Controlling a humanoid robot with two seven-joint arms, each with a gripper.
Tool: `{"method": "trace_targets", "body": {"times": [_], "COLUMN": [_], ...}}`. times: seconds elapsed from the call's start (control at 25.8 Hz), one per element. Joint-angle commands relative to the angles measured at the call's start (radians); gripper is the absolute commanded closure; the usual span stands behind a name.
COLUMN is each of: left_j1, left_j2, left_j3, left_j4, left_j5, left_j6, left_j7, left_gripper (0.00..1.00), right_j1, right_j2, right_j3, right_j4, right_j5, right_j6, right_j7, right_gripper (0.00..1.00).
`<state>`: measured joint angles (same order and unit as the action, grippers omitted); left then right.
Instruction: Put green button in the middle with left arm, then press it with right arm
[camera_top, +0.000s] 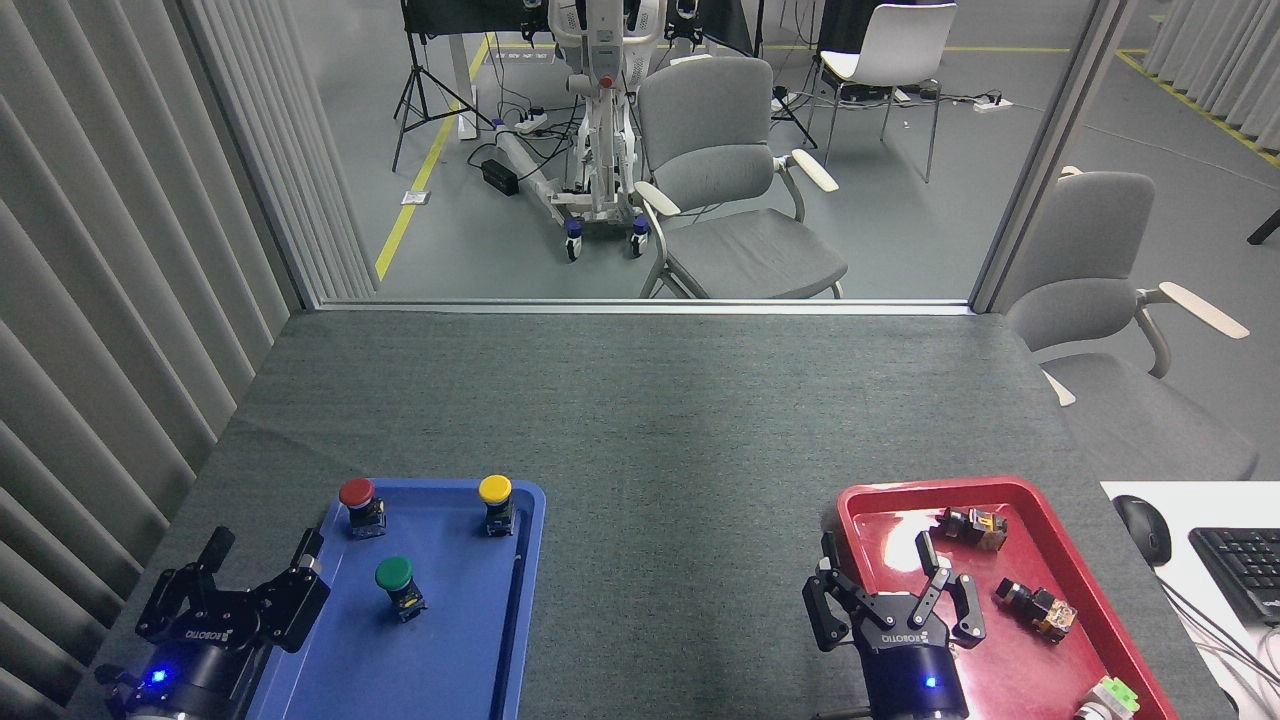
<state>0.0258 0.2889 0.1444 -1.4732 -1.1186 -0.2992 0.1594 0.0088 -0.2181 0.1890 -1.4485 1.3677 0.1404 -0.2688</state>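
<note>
Your left gripper (262, 556) sits released, fingers spread, at the blue tray's (455, 660) 9 o'clock edge. Your right gripper (881, 571), also released, hangs over the red tray's (1085, 580) 9 o'clock edge. The green button (396, 583) stands upright in the blue tray, at 3 o'clock from your left gripper. The middle (680, 560) lies between trays.

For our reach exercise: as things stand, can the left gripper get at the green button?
Probably yes. The left gripper is open beside the blue tray, and the green button stands upright, apart from the red button and yellow button. Only the low rim intervenes.
</note>
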Motion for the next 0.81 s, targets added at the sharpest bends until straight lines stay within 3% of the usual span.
{"method": "trace_targets", "body": {"times": [0.0, 0.15, 0.35, 0.77], "left_j1": [-0.001, 0.0, 0.009, -0.012], "left_j2": [-0.001, 0.003, 0.007, 0.003], "left_j3": [0.0, -0.002, -0.043, -0.043], "left_j4": [-0.002, -0.053, -0.053, -0.022], "left_j5": [-0.006, 0.003, -0.009, 0.002], "left_j6": [-0.008, -0.006, -0.034, -0.023], "left_j7": [0.008, 0.017, 0.012, 0.014], "left_gripper": [0.0, 0.0, 0.0, 0.0], "right_j1": [0.013, 0.017, 0.02, 0.043], "right_j2": [0.013, 0.016, 0.017, 0.016], "right_j3": [0.018, 0.021, 0.021, 0.015], "right_j4": [-0.013, -0.015, -0.036, -0.061], "right_j5": [0.002, 0.002, 0.016, 0.044], "right_j6": [0.002, -0.005, 0.004, 0.005], "right_j7": [-0.004, 0.008, 0.145, 0.145], "right_gripper": [0.01, 0.01, 0.01, 0.01]}}
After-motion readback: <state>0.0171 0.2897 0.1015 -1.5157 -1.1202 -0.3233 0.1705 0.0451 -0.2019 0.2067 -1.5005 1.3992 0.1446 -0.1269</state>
